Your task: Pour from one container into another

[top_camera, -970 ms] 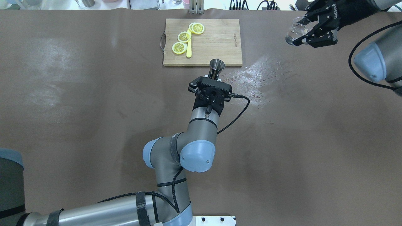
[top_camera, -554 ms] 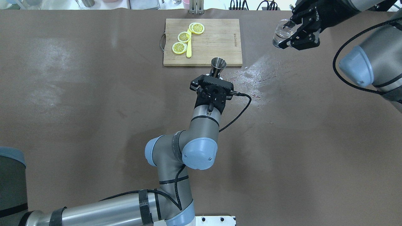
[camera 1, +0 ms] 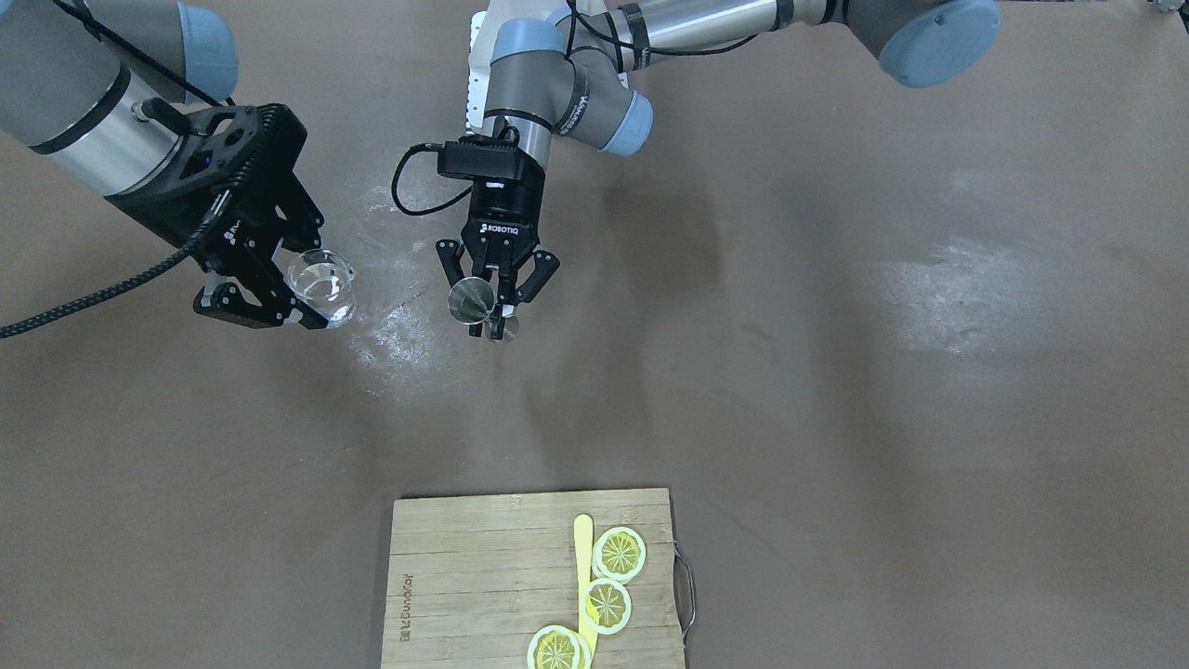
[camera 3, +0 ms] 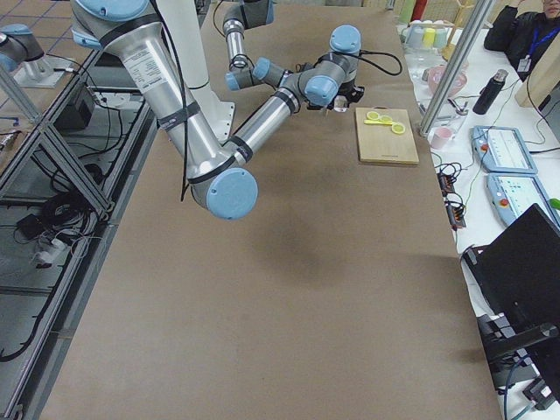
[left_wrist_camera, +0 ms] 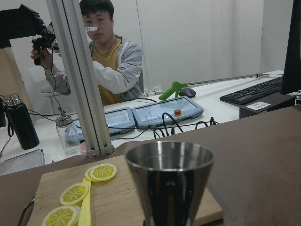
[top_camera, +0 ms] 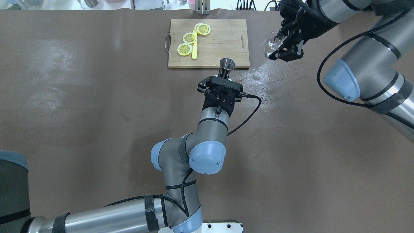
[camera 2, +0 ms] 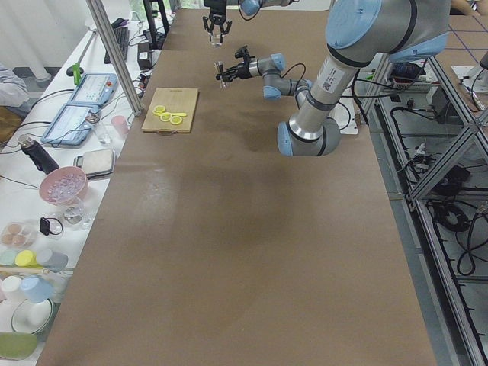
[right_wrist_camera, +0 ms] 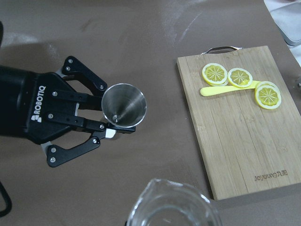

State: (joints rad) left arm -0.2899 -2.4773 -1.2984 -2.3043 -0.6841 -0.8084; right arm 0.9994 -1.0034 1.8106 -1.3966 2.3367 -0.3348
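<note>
The steel jigger (top_camera: 227,65) stands upright above the table, with my left gripper (top_camera: 224,76) shut on its narrow waist. Its open mouth (right_wrist_camera: 123,106) faces up and shows in the lower middle of the left wrist view (left_wrist_camera: 169,181). The clear glass cup (top_camera: 270,43) holds clear liquid and hangs in my right gripper (top_camera: 275,45), which is shut on it, up and to the right of the jigger. In the front-facing view the cup (camera 1: 321,282) sits in the right gripper (camera 1: 311,284), a short gap to the left of the jigger (camera 1: 472,299) held by the left gripper (camera 1: 493,318). The cup's rim (right_wrist_camera: 171,209) shows at the bottom of the right wrist view.
A wooden cutting board (top_camera: 223,42) with lemon slices (top_camera: 189,38) and a yellow utensil (top_camera: 194,51) lies just beyond the jigger. A wet shiny patch (top_camera: 265,72) marks the table between the grippers. A person (left_wrist_camera: 110,61) sits at a desk past the far edge.
My right gripper has carried the cup leftward toward the jigger. The left arm with the jigger has shifted slightly right.
</note>
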